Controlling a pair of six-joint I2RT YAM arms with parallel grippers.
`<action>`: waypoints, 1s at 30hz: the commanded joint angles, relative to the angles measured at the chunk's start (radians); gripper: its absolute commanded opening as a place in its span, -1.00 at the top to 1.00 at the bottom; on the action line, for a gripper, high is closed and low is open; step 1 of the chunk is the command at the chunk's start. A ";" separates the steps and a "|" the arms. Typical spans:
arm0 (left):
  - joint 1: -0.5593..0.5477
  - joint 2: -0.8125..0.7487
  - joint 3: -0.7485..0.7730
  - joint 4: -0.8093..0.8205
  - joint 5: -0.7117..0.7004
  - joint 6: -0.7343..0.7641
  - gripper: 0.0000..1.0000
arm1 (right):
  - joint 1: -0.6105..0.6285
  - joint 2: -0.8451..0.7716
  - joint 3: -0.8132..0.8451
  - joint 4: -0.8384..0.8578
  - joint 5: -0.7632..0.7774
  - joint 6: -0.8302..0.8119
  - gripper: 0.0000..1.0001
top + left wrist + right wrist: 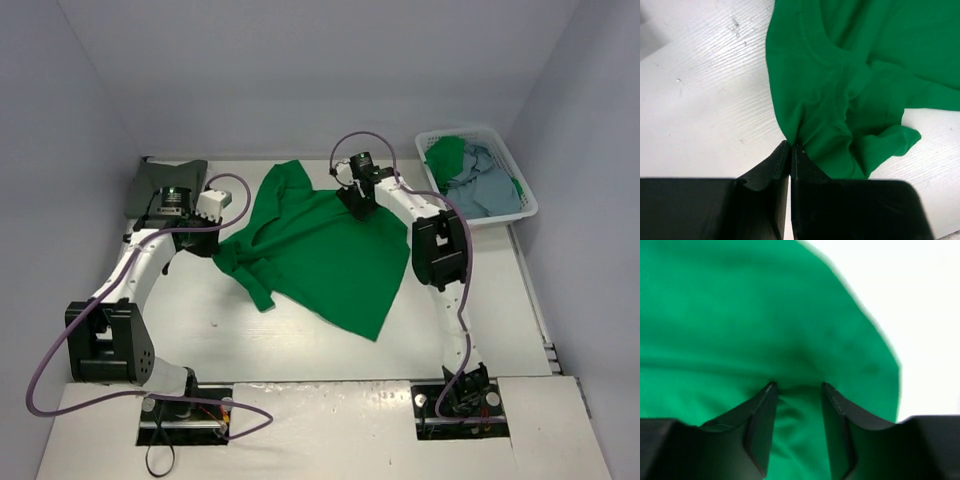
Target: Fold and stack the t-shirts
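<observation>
The green t-shirt (335,255) lies open but skewed in the middle of the bench (300,350), its hem corner pointing to about 5 o'clock and a sleeve crumpled at about 8 o'clock. The left fingers (790,152) are pressed together on a thin point of cloth at the shirt's 9 o'clock edge. The right fingers (765,402) stand spread at the 12 o'clock edge, with a soft ridge of green fabric bulging up between them and nothing clamped.

The main risk, as I judge it, is the uneven hold. Only one side is gripped, so any pull from the left would drag the whole shirt toward 9 o'clock and tighten the wrinkles near the sleeve instead of flattening them. The left pinch is also slight (barely a corner, by the look of the wrist view), so a brisk tug could slip it free and drop that edge in a heap.

The ridge between the spread right fingers could catch on a tip if that arm lifts straight up, hauling the hem end off the bench. If they close where they are, they may take a doubled layer.

A fold begun from this crooked lay would probably come out lopsided and sit badly on the dark folded shirt (150,185) at 10 o'clock. The basket (462,130) at 2 o'clock holds more shirts (480,180).
</observation>
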 commanded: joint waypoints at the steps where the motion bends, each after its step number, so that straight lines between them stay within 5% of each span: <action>1: 0.010 -0.004 0.019 -0.010 0.031 -0.010 1.00 | 0.008 -0.210 -0.096 -0.038 -0.155 0.065 0.12; 6: 0.010 0.024 0.063 -0.003 0.036 -0.002 1.00 | 0.010 -0.451 -0.262 -0.009 -0.231 0.084 0.07; 10: 0.010 0.035 0.112 0.002 0.028 -0.010 0.68 | 0.071 -0.662 -0.377 -0.049 -0.229 0.053 0.05; 15: 0.010 0.030 0.169 -0.030 0.008 0.001 0.39 | 0.348 -0.861 -0.639 -0.078 -0.112 0.010 0.03; 21: 0.008 -0.051 0.155 -0.076 0.039 0.010 0.38 | 0.516 -0.917 -0.889 -0.101 -0.027 0.060 0.02; 30: 0.011 -0.221 0.039 -0.096 -0.020 0.091 0.38 | 0.544 -0.851 -0.980 -0.121 0.031 0.071 -0.14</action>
